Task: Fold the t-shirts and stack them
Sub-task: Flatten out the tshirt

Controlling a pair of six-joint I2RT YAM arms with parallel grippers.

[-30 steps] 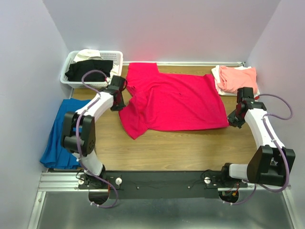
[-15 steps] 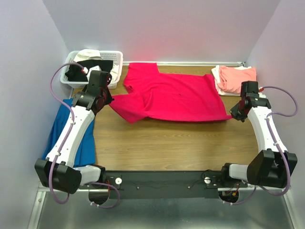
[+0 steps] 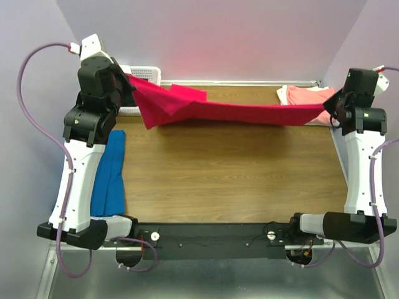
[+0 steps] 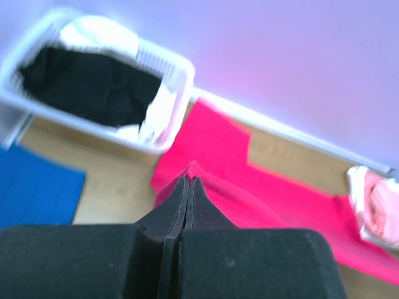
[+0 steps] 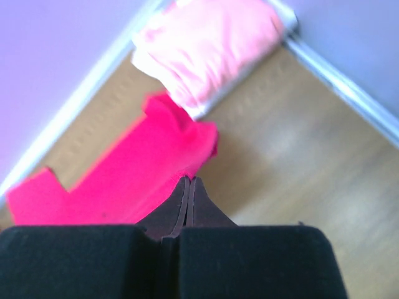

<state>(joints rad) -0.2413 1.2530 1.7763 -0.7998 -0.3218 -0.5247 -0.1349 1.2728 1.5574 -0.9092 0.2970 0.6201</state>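
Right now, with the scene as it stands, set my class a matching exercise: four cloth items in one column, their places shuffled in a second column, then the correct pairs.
Items
1. red t-shirt
2. pink t-shirt
3. blue cloth
4. black garment

Places
A. inside the white basket
B. lying on the table beside the left arm
C. stretched between the left gripper and the right gripper
D. folded at the far right corner

Pairs: 1-C, 2-D, 3-B, 4-A
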